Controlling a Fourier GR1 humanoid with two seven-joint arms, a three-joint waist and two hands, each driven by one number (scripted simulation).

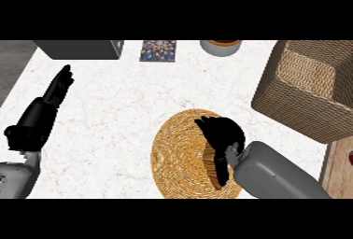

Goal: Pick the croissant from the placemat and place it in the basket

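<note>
Right hand (222,135), fingers curled downward, covers the right part of the round woven placemat (180,161) on the white marble table (117,116). A small tan sliver shows at the palm's edge, but whether that is the croissant, hidden beneath the fingers, cannot be told. Beyond the hand and toward its outer side sits the square wicker basket (307,88), apart from the placemat. Farther away, along the table's back edge, stand a bowl (222,46), a patterned booklet (158,50) and a grey box (79,48). Left hand (59,88) rests with fingers straight at the opposite side.
</note>
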